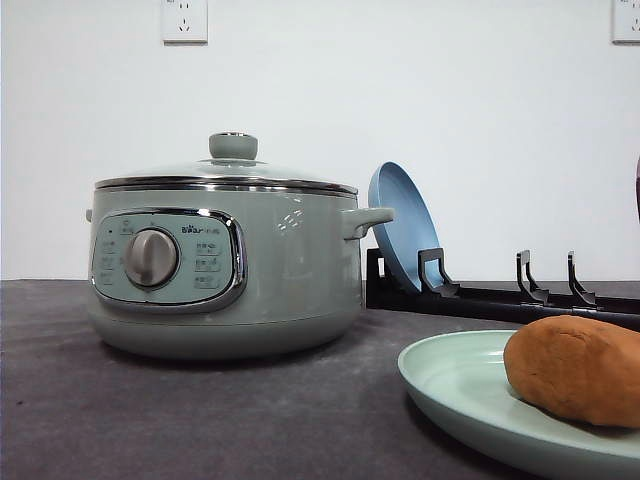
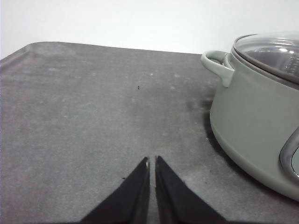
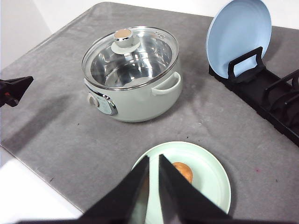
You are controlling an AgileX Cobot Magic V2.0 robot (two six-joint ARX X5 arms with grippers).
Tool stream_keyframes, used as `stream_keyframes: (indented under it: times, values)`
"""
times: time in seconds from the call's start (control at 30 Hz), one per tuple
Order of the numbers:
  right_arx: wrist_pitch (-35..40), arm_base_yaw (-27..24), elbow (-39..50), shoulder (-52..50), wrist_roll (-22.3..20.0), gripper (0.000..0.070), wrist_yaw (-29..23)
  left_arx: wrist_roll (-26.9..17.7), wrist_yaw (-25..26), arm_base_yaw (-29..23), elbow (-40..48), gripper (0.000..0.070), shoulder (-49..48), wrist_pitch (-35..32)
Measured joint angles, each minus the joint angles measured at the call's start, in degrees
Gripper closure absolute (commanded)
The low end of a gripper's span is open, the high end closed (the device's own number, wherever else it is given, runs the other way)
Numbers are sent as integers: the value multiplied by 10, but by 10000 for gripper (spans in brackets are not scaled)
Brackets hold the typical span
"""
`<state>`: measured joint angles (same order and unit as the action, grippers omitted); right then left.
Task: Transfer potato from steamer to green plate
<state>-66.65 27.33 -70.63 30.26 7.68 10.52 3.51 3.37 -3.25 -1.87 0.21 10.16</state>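
Right hand (image 3: 153,177) hangs above the green plate (image 3: 210,186), empty, tips nearly together. Steamer (image 3: 133,77): lid on, bare inside, toward the desk's (image 3: 70,135) far-left side. Green plate at the near edge, right of it. Potato (image 3: 183,171) lies on that plate, just past the right hand. Left hand (image 2: 152,179) likewise almost closed, empty, low over the desk beside the steamer. Transfer looks done.

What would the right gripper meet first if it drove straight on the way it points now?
Most likely the green plate, near the potato lying on it. The right gripper has its jaws nearly together, aimed down over the plate; depth is hard to judge.
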Motion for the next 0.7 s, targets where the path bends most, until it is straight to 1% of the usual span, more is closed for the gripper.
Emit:
stream_keyframes:
  times: [0.7]
  values:
    - [0, 0, 0, 0, 0, 675, 0, 0, 0, 0, 0, 683, 0, 0]
